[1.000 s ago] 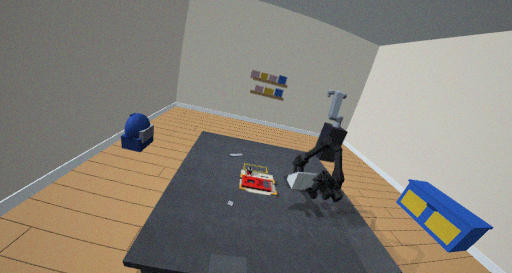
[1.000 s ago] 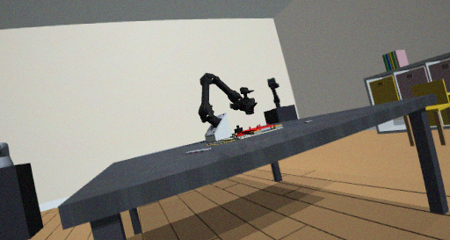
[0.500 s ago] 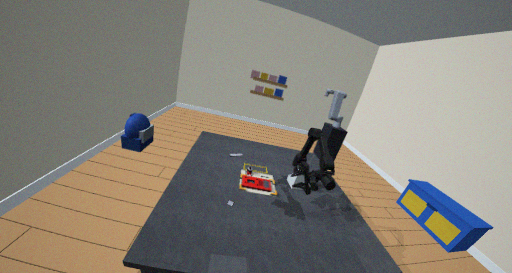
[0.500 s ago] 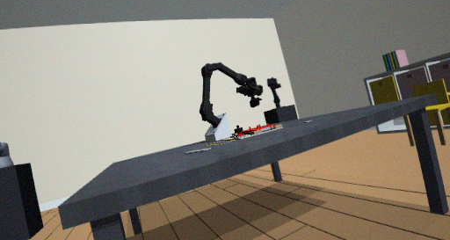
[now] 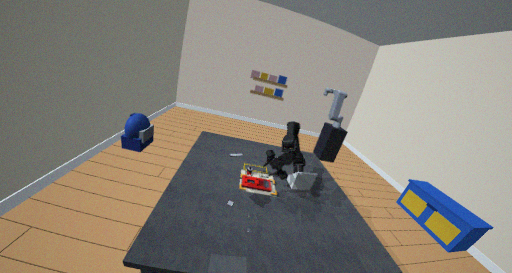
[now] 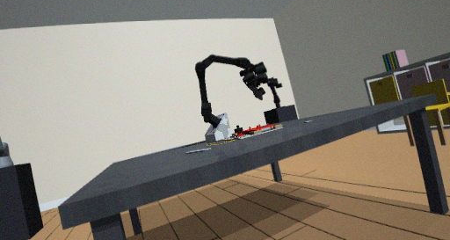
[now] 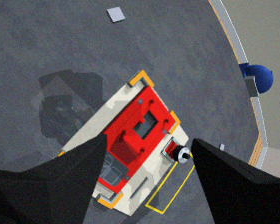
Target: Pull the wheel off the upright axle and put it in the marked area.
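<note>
The gripper [image 7: 145,183] hangs spread with nothing between its dark fingers, high above the table [image 7: 51,43]; below it, mid-frame in the wrist view, lies the red fixture [image 7: 139,137]; the small wheel [image 7: 183,156] sits on its axle at the fixture's lower right, beside the yellow-outlined marked area [image 7: 165,191].

Top view: high and far, angled down at the table [image 5: 200,225] and room corner. Exterior: low, near table edge [image 6: 185,171], looking across at the arm [image 6: 204,88]. Wrist: looks straight down, close. All three share the red fixture [image 7: 134,139].
</note>
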Robot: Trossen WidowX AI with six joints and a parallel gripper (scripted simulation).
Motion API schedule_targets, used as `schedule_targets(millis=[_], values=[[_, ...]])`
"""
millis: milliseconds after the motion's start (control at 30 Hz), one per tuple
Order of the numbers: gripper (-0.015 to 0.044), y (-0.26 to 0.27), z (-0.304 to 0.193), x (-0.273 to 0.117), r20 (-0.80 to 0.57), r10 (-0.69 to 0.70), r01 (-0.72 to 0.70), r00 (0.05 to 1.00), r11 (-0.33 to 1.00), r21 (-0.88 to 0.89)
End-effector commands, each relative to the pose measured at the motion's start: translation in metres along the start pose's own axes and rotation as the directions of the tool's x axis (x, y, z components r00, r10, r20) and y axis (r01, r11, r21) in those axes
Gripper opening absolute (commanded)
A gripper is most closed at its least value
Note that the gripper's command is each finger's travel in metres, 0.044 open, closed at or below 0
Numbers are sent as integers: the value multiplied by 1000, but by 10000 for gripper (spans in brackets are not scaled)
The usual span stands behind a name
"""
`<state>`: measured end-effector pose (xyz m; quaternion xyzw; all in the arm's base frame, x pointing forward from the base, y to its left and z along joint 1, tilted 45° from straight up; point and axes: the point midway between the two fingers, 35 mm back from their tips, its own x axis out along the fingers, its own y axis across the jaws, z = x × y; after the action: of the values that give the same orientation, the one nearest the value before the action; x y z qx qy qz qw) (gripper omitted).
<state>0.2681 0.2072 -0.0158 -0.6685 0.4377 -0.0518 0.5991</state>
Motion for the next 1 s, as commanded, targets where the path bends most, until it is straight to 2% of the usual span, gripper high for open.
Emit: schedule_targets(millis=[0, 233, 467, 967], values=[[300, -45, -13, 33, -106, 115, -95, 988, 979, 178], [300, -101, -50, 81, -217, 272, -163, 938, 894, 417], [300, -154, -106, 127, -272, 459, -146, 846, 690, 709], [300, -148, -116, 125, -274, 474, -140, 837, 669, 730]])
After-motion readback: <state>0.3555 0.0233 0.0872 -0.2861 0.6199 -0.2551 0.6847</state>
